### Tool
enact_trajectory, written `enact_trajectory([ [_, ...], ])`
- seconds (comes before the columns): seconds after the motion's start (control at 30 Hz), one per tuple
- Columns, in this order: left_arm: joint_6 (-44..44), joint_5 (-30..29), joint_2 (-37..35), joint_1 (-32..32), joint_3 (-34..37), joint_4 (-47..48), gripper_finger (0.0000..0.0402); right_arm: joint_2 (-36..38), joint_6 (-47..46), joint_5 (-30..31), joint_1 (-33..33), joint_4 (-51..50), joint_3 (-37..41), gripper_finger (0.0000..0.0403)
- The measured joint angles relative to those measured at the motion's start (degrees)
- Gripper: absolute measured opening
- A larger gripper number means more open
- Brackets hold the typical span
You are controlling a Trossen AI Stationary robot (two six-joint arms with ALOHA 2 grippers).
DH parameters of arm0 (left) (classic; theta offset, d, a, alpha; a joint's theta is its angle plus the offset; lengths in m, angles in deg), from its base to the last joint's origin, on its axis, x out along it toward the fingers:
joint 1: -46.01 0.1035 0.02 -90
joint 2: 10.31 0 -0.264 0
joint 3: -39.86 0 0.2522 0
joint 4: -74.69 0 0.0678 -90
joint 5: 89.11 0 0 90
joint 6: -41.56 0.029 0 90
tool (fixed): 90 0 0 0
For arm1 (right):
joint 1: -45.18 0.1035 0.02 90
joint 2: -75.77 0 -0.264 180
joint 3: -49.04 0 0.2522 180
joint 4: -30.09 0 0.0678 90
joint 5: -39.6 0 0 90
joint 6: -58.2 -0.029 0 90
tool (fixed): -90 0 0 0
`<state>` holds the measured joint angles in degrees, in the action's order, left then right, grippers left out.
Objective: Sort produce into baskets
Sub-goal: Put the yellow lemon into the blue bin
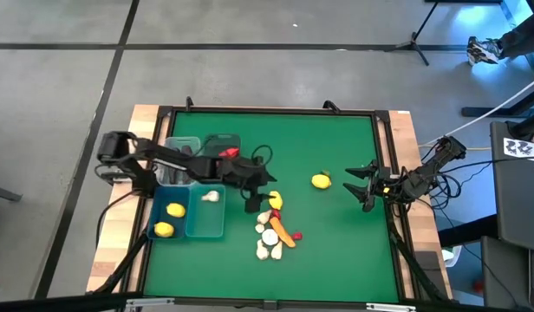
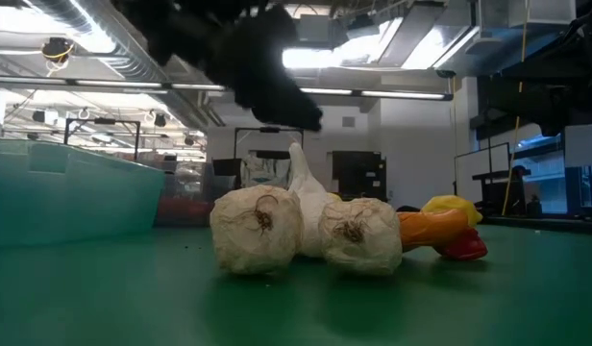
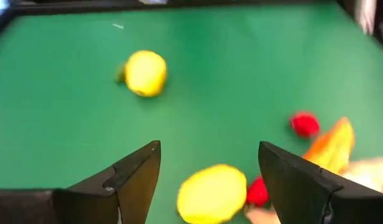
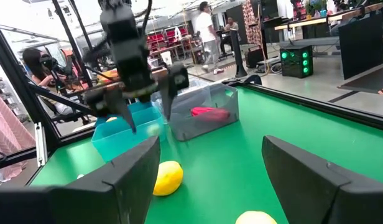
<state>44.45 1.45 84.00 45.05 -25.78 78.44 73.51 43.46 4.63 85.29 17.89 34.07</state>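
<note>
From above, I had the left gripper (image 1: 260,196) over the pile (image 1: 274,232) of produce at mid-table, fingers apart, holding nothing. The baskets (image 1: 196,186) sat left of it: two lemons (image 1: 169,219) in one blue bin, a garlic (image 1: 211,197) in the next, a red pepper (image 1: 226,153) in a grey one. A loose lemon (image 1: 320,180) lay between the pile and the waiting right gripper (image 1: 361,185), also open.

Low down, two garlic bulbs (image 2: 306,231) fronted the carrot (image 2: 432,231).

My left wrist showed a lemon (image 3: 211,193) between open fingers (image 3: 130,177), probably just below them.

The right wrist showed the grey bin (image 4: 204,115) with the pepper.
</note>
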Motion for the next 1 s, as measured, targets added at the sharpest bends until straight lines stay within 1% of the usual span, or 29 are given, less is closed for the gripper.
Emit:
enact_trajectory([
  [0.07, 3.28, 1.7, 2.32, -0.28, 0.0, -0.27, 0.0265, -0.01, 0.0, 0.02, 0.0, 0.0, 0.0, 0.028],
  [0.2, 6.23, 3.76, 6.25, -0.54, 0.0, -3.73, 0.0265, -0.01, 0.0, 0.01, 0.01, -0.01, 0.0, 0.028],
  [0.3, 9.06, 3.93, 7.81, -0.51, 0.0, -6.13, 0.0265, -0.02, 0.0, 0.02, 0.01, -0.01, 0.0, 0.028],
  [0.43, 13.43, 4.67, 7.88, 0.06, -0.02, -7.16, 0.0265, -0.01, 0.0, 0.02, 0.0, 0.0, 0.0, 0.028],
  [0.57, 14.44, 11.57, 7.88, 2.31, -0.02, -7.5, 0.0265, -0.02, 0.0, 0.02, 0.01, -0.07, 0.0, 0.028],
  [0.7, 16.55, 14.29, 7.88, 4.66, -0.02, -7.34, 0.0265, 0.0, 0.0, 0.02, 0.01, -0.09, 0.0, 0.028],
  [0.83, 17.03, 19.55, 8.73, 6.53, -0.35, -10.08, 0.0265, -0.01, 0.02, 0.03, 0.01, -0.1, 0.0, 0.028],
  [0.93, 17.27, 21.64, 10.45, 7.08, -1.02, -9.94, 0.0265, -0.06, 0.02, 0.11, 0.01, -0.16, 0.0, 0.028],
  [1.0, 17.99, 21.92, 11.62, 7.07, -1.44, -10.07, 0.0265, -0.26, 0.04, 0.13, -0.01, -0.22, -0.02, 0.028],
])
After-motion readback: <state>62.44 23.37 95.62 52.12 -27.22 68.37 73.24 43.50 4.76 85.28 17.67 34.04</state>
